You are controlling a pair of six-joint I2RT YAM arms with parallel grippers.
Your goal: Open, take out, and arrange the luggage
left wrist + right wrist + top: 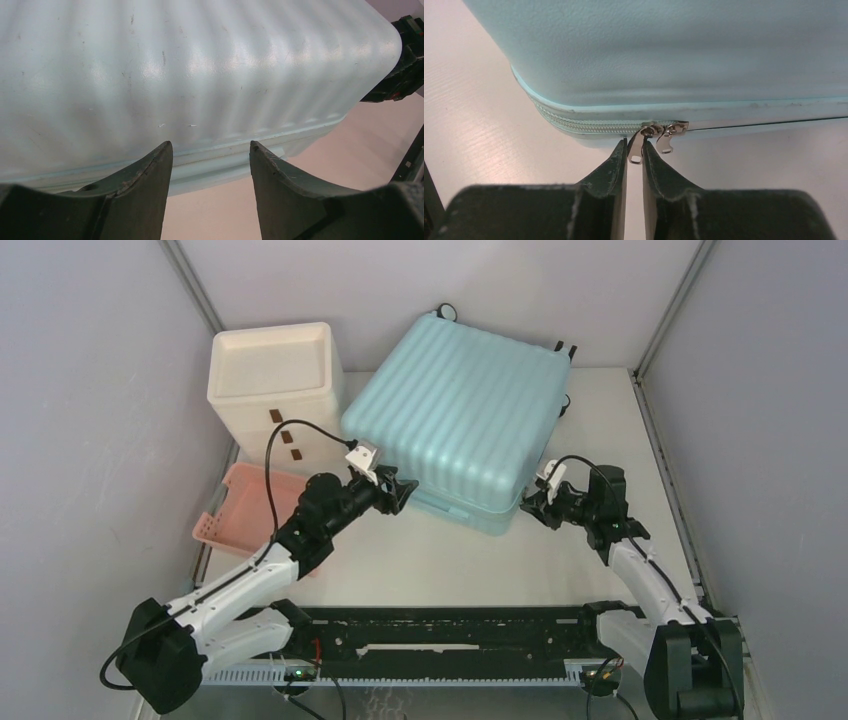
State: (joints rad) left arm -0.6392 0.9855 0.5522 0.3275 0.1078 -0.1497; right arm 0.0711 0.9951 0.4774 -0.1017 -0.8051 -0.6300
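We see the large pale aqua-blue ribbed hard-shell suitcase, the luggage (460, 420), lying flat and closed on the white table (450, 570), towards the far side and roughly in the middle. To its left stands a cream-white plastic drawer cabinet (275, 375), with a shallow pink plastic basket (240, 505) just near of that. The left gripper (398, 492) sits by the middle of the suitcase's near side. From its own wrist camera its jaws stand well apart with nothing between them, and the ribbed shell (200, 75) fills the view just beyond the fingertips. The right gripper (530, 502) is at the near-right corner, low against the zip line. Its jaws are drawn in to a narrow slit and pinch a slim silver metal zipper pull (636, 150) (a second silver pull (669, 140) hangs free just to the right). The zip looks fastened to the left of the pulls.
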